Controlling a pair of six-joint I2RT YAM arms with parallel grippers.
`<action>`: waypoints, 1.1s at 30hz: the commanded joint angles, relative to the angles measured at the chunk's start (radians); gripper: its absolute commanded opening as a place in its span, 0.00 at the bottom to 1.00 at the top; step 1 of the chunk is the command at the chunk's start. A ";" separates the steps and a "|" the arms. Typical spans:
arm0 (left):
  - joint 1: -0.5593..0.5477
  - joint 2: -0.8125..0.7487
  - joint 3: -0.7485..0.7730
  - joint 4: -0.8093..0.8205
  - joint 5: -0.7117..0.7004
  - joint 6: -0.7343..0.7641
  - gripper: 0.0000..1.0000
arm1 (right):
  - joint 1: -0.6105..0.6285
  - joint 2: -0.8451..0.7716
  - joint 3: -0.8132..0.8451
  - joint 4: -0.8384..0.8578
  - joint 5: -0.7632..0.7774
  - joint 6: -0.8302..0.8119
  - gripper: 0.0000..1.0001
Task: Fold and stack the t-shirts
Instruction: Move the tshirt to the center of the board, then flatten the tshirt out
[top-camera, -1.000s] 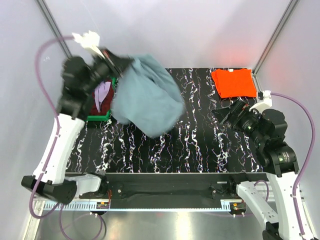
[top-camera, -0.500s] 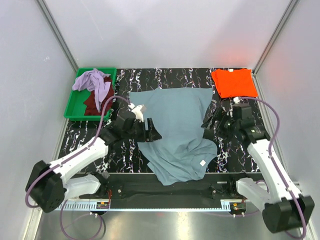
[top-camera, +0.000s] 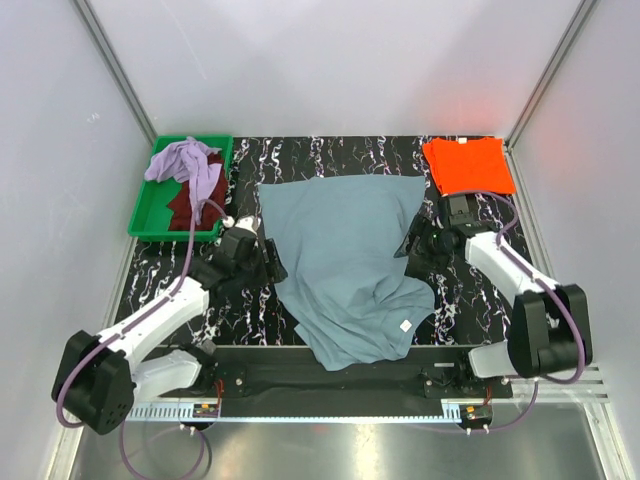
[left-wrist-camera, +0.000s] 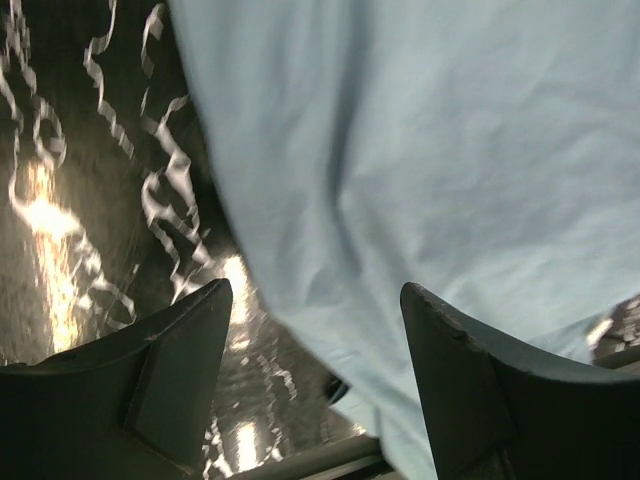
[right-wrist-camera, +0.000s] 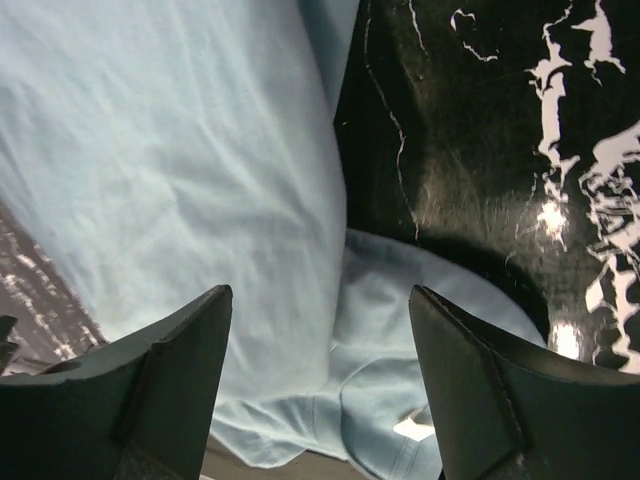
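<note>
A dusty blue-grey t-shirt (top-camera: 340, 255) lies spread and wrinkled across the middle of the black marbled table (top-camera: 240, 310), its near end reaching the front edge. My left gripper (top-camera: 270, 264) stands open at the shirt's left edge; in the left wrist view the cloth (left-wrist-camera: 420, 150) lies below and between the fingers (left-wrist-camera: 180, 360), ungripped. My right gripper (top-camera: 414, 246) is open at the shirt's right edge, over the cloth (right-wrist-camera: 200, 170). An orange t-shirt (top-camera: 468, 165) lies folded at the back right. A lavender t-shirt (top-camera: 188, 160) and a maroon one (top-camera: 186, 206) sit crumpled in the tray.
The green plastic tray (top-camera: 146, 212) stands at the back left corner of the table. A white tag (top-camera: 406, 324) shows on the blue shirt's near right part. Grey walls and metal posts close in the table on three sides.
The left arm came down from beside the tray, where it held the blue-grey shirt in the air; the shirt now lies spread and the left gripper has opened. The right arm moved to the shirt's right edge.
</note>
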 joint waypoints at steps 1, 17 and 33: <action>-0.003 -0.008 -0.073 0.043 -0.008 -0.022 0.74 | 0.019 0.057 -0.031 0.083 -0.010 -0.028 0.78; -0.012 0.250 0.010 0.238 0.126 -0.024 0.20 | 0.062 0.073 -0.009 0.123 0.036 -0.072 0.68; -0.012 0.088 -0.029 0.102 0.001 -0.044 0.30 | 0.063 0.471 0.277 0.259 0.047 -0.133 0.50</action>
